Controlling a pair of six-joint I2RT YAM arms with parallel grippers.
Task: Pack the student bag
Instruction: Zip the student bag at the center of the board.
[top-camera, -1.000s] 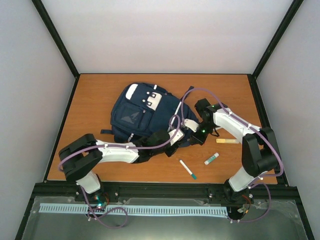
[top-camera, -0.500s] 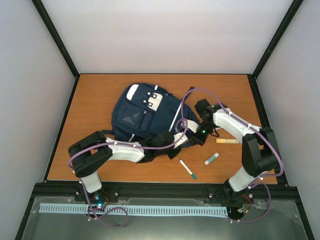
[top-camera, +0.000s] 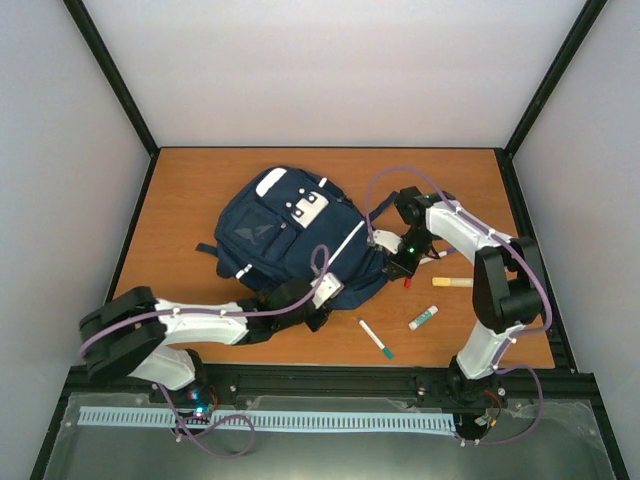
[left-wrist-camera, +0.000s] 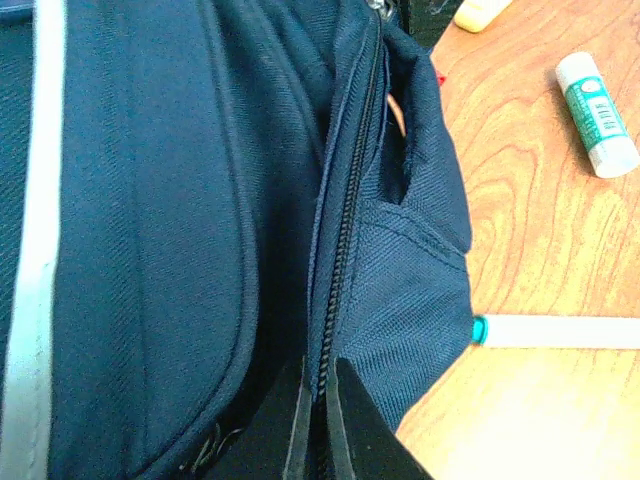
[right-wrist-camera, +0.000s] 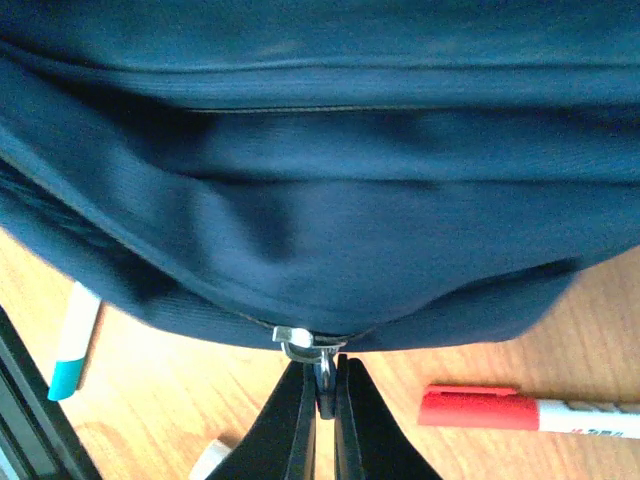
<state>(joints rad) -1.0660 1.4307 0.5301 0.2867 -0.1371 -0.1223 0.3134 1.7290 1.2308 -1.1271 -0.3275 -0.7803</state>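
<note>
Top external: navy woven-fabric student bag lies slumped mid-tabletop.
L pincer clenched on the bag's zip seam; R pincer grips small metal zip pull, bag's right end.

Wooden table: orange-brown top. White pen with teal cap lies flat near the front edge. White-and-green glue stick lies close by, not touching it. Pale yellow stick lies farther back. Red-capped marker lies flat on the wood.

Student bag blocks mid table; marker, glue stick clutter front-right; far-left side open.
</note>
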